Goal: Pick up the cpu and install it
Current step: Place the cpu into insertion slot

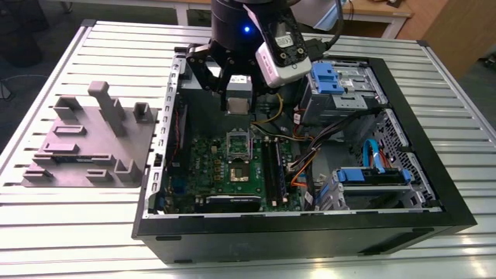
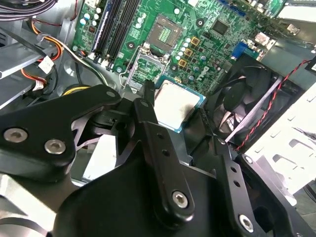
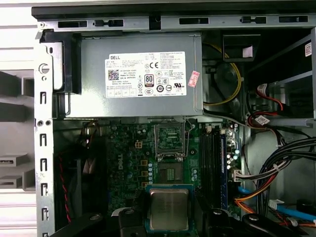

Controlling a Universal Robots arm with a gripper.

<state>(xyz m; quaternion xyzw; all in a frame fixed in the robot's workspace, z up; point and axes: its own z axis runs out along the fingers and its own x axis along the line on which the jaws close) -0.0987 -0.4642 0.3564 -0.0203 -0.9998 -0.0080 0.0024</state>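
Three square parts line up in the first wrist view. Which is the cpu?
The cpu is the silver-topped one in the gripper; the socket has a brownish centre, the frame is hollow.

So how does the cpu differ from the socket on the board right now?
The cpu has a plain silver-grey metal top; the socket shows a brownish centre inside a metal frame. The cpu is held in the gripper above the motherboard; the socket sits fixed on it, empty, with its frame swung open. Both are square.
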